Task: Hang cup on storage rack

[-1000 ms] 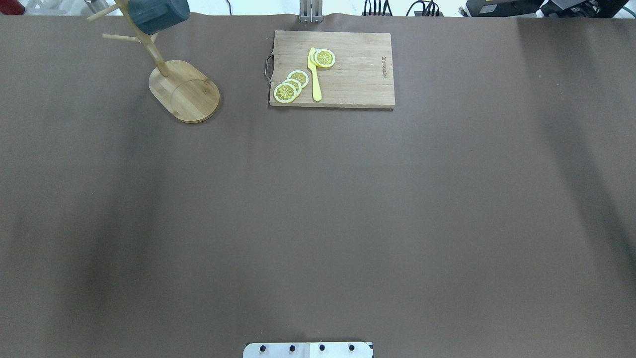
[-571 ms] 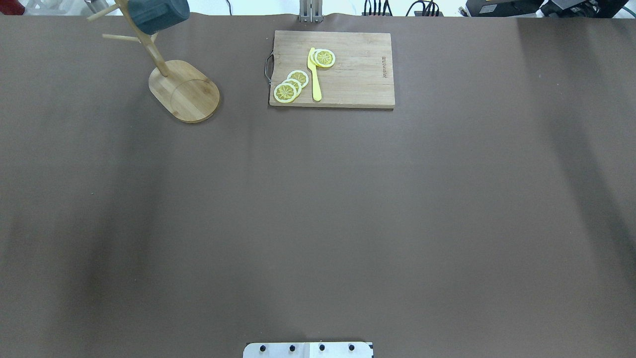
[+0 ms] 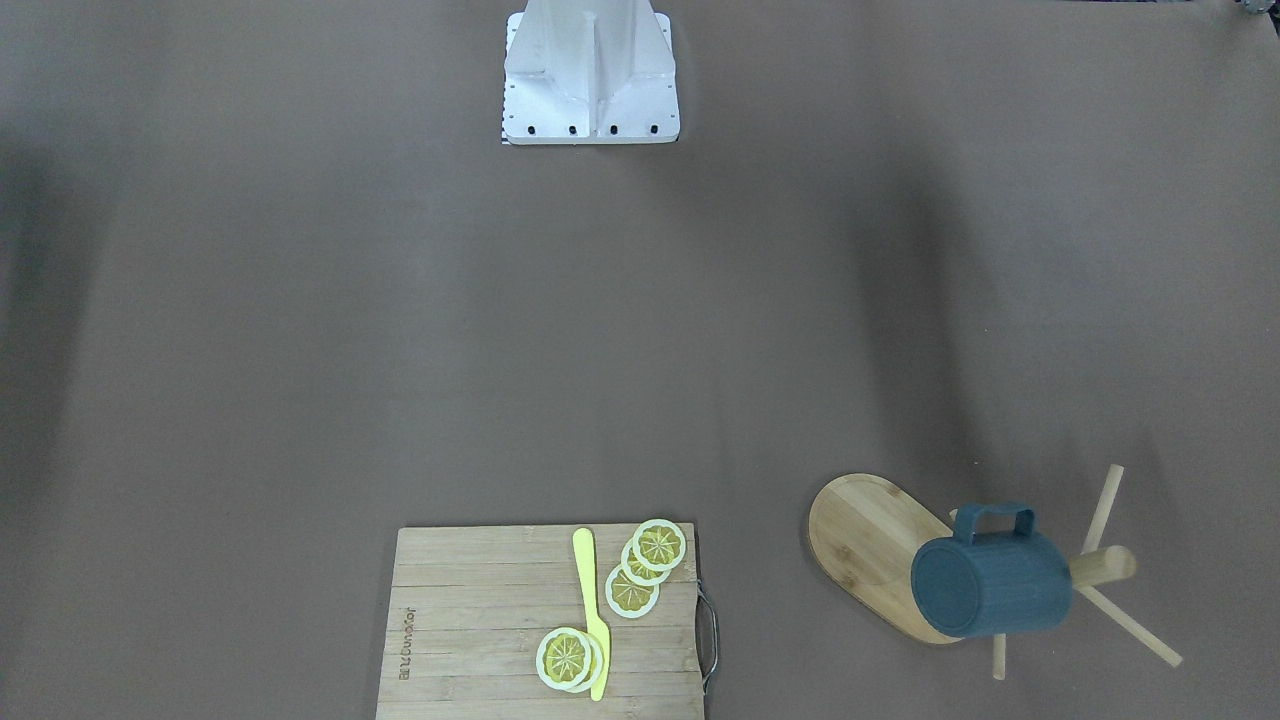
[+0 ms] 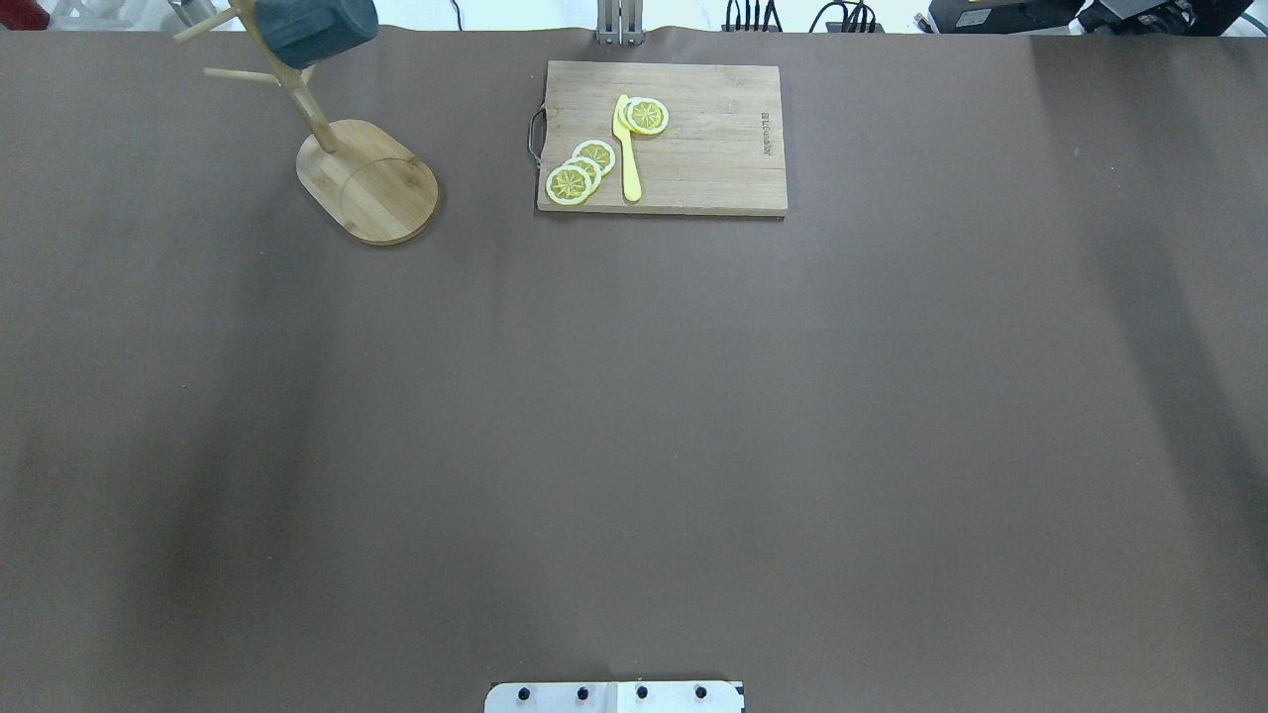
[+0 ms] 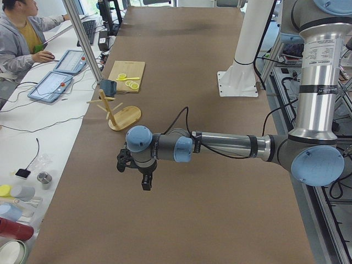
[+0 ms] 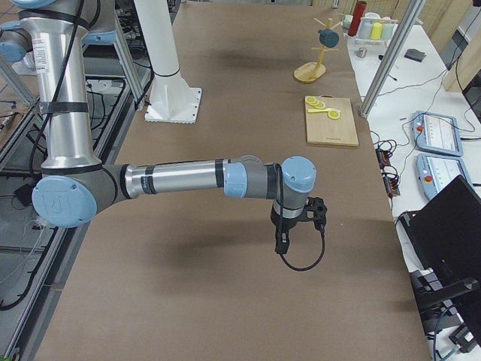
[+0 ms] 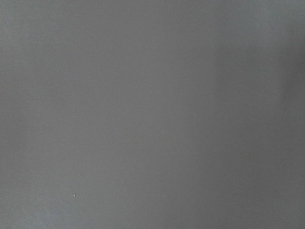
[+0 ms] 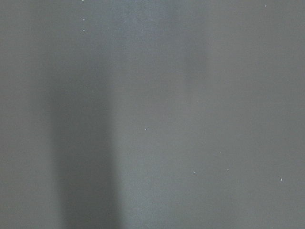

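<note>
The dark blue-grey cup (image 3: pixel 990 585) sits mouth-first over a peg of the bamboo storage rack (image 3: pixel 860 530), tilted, its base towards the camera. In the overhead view the cup (image 4: pixel 312 30) and rack (image 4: pixel 371 183) stand at the far left corner. My left gripper (image 5: pixel 132 168) shows only in the exterior left view, above the bare table and well short of the rack (image 5: pixel 125 116); I cannot tell whether it is open. My right gripper (image 6: pixel 299 218) shows only in the exterior right view, far from the cup (image 6: pixel 328 37); I cannot tell its state. Both wrist views show only table cover.
A wooden cutting board (image 4: pixel 693 139) with lemon slices (image 4: pixel 580 168) and a yellow knife (image 4: pixel 627 149) lies at the far middle. The robot's base plate (image 3: pixel 590 75) is at the near edge. An operator (image 5: pixel 22 38) sits beyond the table.
</note>
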Robot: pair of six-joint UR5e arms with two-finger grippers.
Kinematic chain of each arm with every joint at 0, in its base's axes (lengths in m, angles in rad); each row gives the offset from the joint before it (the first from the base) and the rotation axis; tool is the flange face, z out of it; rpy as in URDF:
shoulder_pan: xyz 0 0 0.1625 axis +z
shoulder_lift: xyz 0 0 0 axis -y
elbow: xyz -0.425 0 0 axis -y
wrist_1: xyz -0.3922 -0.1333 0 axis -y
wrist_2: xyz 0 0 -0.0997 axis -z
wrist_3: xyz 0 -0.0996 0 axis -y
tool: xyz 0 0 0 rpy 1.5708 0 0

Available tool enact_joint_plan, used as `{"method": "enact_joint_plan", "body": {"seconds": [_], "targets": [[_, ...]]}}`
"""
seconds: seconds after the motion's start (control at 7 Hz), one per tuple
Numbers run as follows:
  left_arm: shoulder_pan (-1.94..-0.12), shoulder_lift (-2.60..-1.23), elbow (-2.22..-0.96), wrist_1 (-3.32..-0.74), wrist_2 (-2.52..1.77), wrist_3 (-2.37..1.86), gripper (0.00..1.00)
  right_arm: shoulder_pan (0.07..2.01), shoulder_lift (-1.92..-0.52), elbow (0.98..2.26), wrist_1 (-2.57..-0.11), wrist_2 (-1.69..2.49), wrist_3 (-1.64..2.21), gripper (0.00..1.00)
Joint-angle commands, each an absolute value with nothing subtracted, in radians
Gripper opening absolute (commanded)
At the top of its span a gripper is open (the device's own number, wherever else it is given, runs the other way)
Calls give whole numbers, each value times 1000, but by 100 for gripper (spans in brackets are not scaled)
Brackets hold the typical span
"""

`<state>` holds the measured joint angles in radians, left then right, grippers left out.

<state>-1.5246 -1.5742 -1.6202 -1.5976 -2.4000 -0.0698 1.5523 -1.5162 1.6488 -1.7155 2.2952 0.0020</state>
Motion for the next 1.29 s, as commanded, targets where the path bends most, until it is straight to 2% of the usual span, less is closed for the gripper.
{"method": "enact_joint_plan", "body": {"seconds": [0.0,1.14], "targets": [[-1523,-1569,-1658,-1598,-2399,-74,98,1551,-1514,1647,-1713,2298,5,100],[-1519,-1580,-1678,-1603,-2401,-80,98,1551,-1505,1692,-1713,2344,14,100]]}}
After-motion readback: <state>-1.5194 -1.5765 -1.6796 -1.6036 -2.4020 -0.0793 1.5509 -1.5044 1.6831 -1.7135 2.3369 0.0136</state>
